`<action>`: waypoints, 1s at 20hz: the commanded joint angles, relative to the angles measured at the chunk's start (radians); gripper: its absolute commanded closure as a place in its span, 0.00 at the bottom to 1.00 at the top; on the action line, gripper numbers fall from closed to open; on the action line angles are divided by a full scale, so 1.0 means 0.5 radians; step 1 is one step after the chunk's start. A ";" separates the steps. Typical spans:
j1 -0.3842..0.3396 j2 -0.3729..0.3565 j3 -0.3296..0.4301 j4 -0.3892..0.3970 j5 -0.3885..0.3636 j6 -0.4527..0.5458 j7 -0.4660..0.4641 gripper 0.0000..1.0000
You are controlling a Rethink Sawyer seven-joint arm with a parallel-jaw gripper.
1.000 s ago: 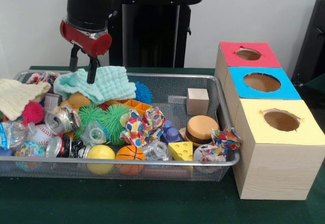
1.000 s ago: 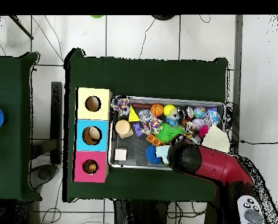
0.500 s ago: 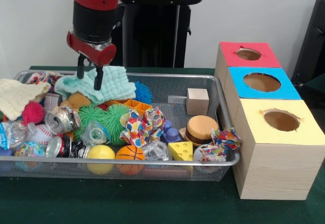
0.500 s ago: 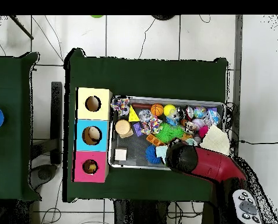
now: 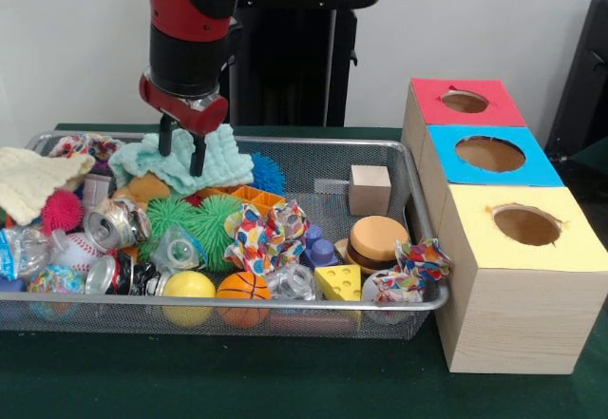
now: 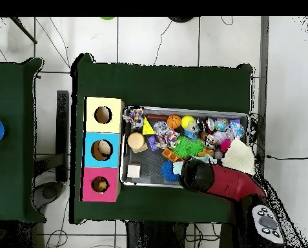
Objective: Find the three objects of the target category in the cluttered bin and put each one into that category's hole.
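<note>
gripper sits over the back of the wire bin, fingers down at a bunched mint green cloth, open and not closed on the cloth. green spiky balls and an orange tray lie just below it. wooden block well off to its side toward the three-hole box. overhead, the arm hides the gripper.

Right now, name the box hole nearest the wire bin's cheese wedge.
The yellow box's hole, at the row's front end; the blue and red holes sit farther back.
</note>
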 commanded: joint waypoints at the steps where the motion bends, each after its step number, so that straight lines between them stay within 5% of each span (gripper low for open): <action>1: 0.063 0.139 0.086 0.003 0.051 0.172 0.168 0.00; 4: 0.097 0.140 0.060 0.003 0.039 0.157 0.176 0.00; 5: 0.117 0.138 0.041 0.011 0.042 0.135 0.188 1.00; 16: 0.195 0.123 0.024 0.030 0.105 0.145 0.229 1.00; 20: 0.202 0.065 0.076 0.173 0.205 0.018 0.329 1.00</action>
